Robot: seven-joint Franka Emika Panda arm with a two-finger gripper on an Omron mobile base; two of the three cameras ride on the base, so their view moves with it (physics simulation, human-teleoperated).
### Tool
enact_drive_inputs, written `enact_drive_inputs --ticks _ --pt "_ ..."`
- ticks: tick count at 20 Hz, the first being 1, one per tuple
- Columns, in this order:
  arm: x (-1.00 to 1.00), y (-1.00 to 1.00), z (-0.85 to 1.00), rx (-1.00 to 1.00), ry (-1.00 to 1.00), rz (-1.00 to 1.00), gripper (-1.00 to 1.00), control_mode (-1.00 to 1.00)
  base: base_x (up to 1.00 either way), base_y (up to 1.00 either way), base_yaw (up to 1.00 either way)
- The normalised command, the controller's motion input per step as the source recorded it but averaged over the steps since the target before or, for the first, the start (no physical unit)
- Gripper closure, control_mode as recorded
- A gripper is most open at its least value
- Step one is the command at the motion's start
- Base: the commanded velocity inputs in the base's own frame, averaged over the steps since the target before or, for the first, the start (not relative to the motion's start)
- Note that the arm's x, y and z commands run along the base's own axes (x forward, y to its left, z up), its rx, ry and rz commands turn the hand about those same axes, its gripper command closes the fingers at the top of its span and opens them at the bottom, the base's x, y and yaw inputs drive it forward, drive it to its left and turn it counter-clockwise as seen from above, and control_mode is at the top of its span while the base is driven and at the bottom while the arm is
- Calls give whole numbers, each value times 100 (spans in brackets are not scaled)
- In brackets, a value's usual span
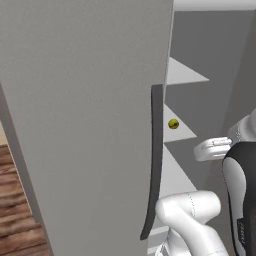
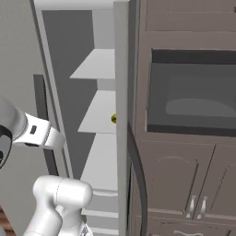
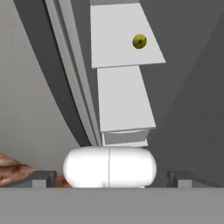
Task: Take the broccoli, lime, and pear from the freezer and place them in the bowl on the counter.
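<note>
- The freezer (image 1: 75,125) stood with its broad grey door swung out and its pale shelves exposed; the long dark handle (image 1: 154,160) ran down the door's edge.
- One small round yellow-green fruit (image 3: 139,41), judged to be the lime, sat on a middle shelf (image 3: 122,39), near that shelf's front corner and apart from the walls. It also showed in the right base view (image 2: 114,119), partly behind the door's edge.
- Being nearly round, the fruit showed no clear long axis or pointing direction; a dark spot on it may be a stem end, too small to confirm.
- The gripper (image 3: 112,177) sat low and well short of the shelf, its fingertips together, jaws closed and empty.
- Broccoli and pear: not identified on the visible shelves.
- Risk, as judged: the opening between door and cabinet is narrow, so the arm's elbow could strike the door or the shelf edges while reaching in.
- Risk, as judged: a round fruit on a flat shelf may roll off if nudged by one finger before closing.
</note>
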Motion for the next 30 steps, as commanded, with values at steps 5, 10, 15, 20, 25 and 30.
enact_drive_inputs --ticks 5,10,15,20,25,30 --pt "0 0 0 0 0 0 -100 100 46 -62 -3" --pt "0 0 0 0 0 0 -100 100 66 -48 0" --pt "0 0 0 0 0 0 -100 100 84 -15 0" --pt "0 0 0 0 0 0 -100 100 5 -2 0" --pt "21 -8 -7 1 0 -5 -100 -100 0 0 0" --pt "36 -22 -39 7 -7 -12 -100 -100 0 0 0"
